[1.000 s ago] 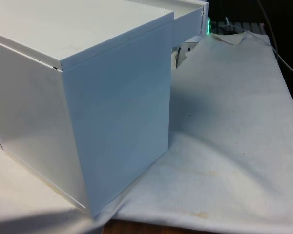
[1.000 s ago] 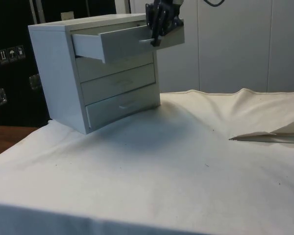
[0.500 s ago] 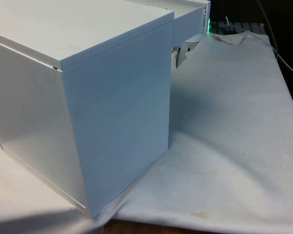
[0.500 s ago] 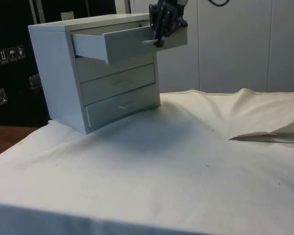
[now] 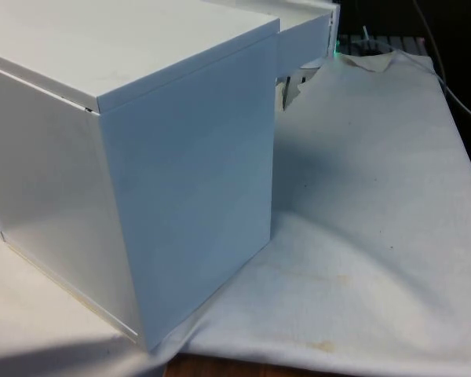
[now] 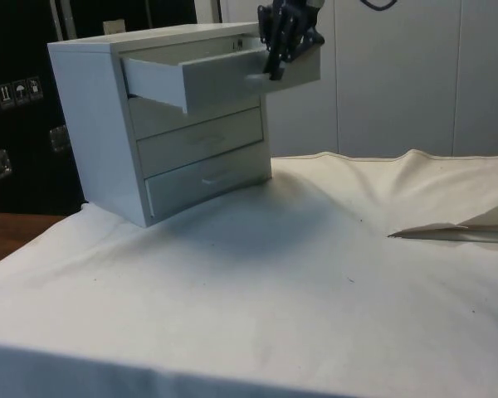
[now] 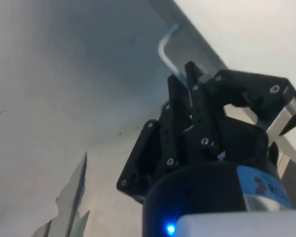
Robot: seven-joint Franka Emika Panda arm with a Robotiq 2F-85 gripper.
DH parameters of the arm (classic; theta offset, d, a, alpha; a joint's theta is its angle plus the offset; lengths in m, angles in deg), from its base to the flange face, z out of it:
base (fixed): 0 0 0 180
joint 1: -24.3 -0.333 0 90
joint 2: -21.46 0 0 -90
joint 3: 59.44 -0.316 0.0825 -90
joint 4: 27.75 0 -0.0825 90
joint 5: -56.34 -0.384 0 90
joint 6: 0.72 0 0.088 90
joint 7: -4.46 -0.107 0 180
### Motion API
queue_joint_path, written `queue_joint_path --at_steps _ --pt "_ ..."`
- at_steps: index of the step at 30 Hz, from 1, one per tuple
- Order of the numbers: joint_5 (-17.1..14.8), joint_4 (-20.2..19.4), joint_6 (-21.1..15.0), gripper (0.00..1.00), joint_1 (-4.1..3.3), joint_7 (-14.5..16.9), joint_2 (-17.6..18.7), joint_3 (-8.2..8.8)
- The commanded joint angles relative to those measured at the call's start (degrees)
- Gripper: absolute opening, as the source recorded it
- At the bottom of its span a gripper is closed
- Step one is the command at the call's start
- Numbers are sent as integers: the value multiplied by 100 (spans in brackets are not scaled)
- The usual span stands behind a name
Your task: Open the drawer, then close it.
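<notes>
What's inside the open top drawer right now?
The top drawer is pulled out, gripper on its handle. Its walls hide the inside, so any contents are unseen.

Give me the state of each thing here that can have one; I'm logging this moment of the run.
top drawer: pulled well out of the chest.
handle: clamped between the fingers.
gripper: shut on the handle.
second drawer: closed.
third drawer: closed.
bottom drawer: closed.
white cloth: spread over the table, with a raised fold.
</notes>
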Motion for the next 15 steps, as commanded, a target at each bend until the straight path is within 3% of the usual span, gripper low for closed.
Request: queue_joint_path --at_steps 1,2,5,6,10,11,12,15 --pt "0 -6 0 17 0 -6 0 -6" --pt "34 -11 0 17 34 -40 -17 -40" --pt "34 -11 0 33 34 -40 -23 -40" --pt "34 -11 6 45 29 -40 -23 -40" --pt "29 -11 6 66 29 -40 -23 -40" --pt "0 -6 0 71 0 -6 -6 -6" --pt "29 -11 6 71 29 -40 -23 -40" --pt "34 -17 6 92 29 -52 -23 -52"
